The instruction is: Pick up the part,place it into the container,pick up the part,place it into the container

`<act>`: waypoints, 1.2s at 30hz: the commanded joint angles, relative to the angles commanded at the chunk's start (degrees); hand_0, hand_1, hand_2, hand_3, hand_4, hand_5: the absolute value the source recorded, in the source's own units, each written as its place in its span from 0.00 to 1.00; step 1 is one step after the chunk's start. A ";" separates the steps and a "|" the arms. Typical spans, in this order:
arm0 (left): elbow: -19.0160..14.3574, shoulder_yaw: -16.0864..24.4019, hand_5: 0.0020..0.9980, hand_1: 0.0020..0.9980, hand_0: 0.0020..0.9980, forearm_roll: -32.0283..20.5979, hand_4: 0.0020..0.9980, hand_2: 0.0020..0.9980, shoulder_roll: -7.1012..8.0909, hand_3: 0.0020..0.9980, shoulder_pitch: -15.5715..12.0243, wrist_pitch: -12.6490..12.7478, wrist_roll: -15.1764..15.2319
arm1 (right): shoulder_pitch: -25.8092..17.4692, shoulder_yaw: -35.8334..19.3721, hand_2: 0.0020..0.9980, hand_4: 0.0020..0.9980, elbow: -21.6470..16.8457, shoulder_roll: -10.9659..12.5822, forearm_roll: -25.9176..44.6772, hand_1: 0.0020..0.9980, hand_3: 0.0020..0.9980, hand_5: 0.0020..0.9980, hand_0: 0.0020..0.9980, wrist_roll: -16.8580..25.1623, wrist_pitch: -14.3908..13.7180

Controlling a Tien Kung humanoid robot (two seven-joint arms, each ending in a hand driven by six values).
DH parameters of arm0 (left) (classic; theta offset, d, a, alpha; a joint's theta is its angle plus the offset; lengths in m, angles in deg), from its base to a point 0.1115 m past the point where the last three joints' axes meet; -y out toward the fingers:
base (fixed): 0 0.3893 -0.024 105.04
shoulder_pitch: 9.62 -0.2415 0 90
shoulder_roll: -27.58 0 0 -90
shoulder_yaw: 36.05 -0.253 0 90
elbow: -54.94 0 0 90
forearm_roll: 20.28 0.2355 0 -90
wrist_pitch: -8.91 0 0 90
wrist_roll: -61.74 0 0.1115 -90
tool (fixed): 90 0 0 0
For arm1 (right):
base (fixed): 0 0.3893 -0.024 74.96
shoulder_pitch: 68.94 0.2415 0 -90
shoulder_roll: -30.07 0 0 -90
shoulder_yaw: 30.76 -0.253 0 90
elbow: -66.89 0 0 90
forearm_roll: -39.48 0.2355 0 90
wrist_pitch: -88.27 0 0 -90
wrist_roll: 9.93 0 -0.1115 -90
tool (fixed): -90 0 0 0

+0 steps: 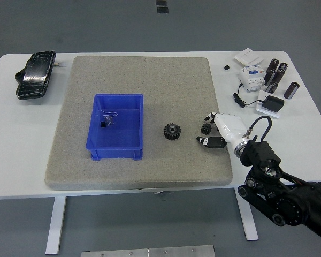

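A blue container stands on the grey mat, left of centre. Inside it lie a small black part and a small clear piece. A black gear lies on the mat to the right of the container. A smaller black gear lies near the mat's right edge. My right hand, white with black fingertips, comes in from the lower right. Its fingers are spread on both sides of the small gear and do not close on it.
A black device lies at the table's far left. At the far right are white boxes, several black cylinders, a black adapter with a cable and a small black cube.
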 joint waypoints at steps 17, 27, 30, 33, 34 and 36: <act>0.00 -0.25 0.54 0.64 0.67 -0.24 0.68 0.62 0.00 0.62 0.14 0.01 0.25 | 0.47 1.81 0.50 0.45 1.52 -0.05 0.39 0.44 0.67 0.04 0.37 0.66 -2.55; 0.00 -0.32 0.55 0.65 0.67 -0.53 0.68 0.62 -0.05 0.62 0.16 0.09 0.33 | 1.13 3.10 0.50 0.26 1.08 0.08 -0.55 0.44 0.68 0.06 0.36 0.51 -3.58; 0.00 -0.26 0.55 0.65 0.67 -0.52 0.68 0.62 -0.08 0.62 0.14 0.12 0.29 | 2.47 4.20 0.50 0.26 -0.01 -0.03 -0.20 0.44 0.68 0.06 0.36 0.61 -4.06; 0.00 -0.16 0.55 0.65 0.67 -0.45 0.68 0.62 -0.07 0.62 0.10 0.14 0.22 | 5.18 6.63 0.50 0.28 -1.75 -0.74 0.44 0.44 0.68 0.05 0.36 0.68 -4.73; 0.00 -0.11 0.55 0.65 0.67 -0.40 0.68 0.62 -0.06 0.62 0.11 0.15 0.21 | 5.96 7.35 0.50 0.28 -2.22 -1.08 0.64 0.44 0.68 0.05 0.36 0.68 -4.87; 0.00 -0.06 0.55 0.65 0.67 -0.35 0.68 0.62 -0.06 0.62 0.11 0.15 0.18 | 7.84 9.07 0.50 0.28 -3.35 -2.34 1.01 0.44 0.68 0.05 0.36 0.63 -5.25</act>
